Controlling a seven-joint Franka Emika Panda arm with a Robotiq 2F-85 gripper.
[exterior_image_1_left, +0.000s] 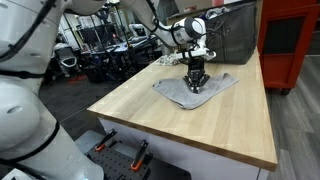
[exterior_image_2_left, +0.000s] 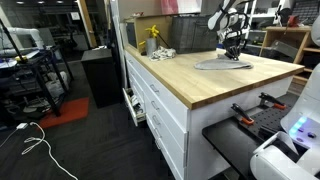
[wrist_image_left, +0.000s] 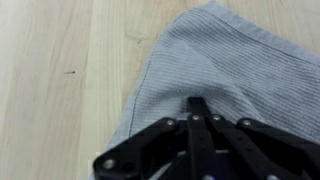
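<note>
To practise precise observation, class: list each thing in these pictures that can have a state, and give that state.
grey cloth: spread nearly flat on the wooden table.
gripper: shut, tips down on the grey cloth; whether fabric is pinched cannot be told.
wooden table: level, bearing the grey cloth.

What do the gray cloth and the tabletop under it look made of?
Gray cloth: soft knit or woven fabric, possibly cotton, matte; fine ribbed lines show in the wrist view. Tabletop: light wood, butcher-block, smooth low-sheen finish; grain and joined strips visible.
</note>
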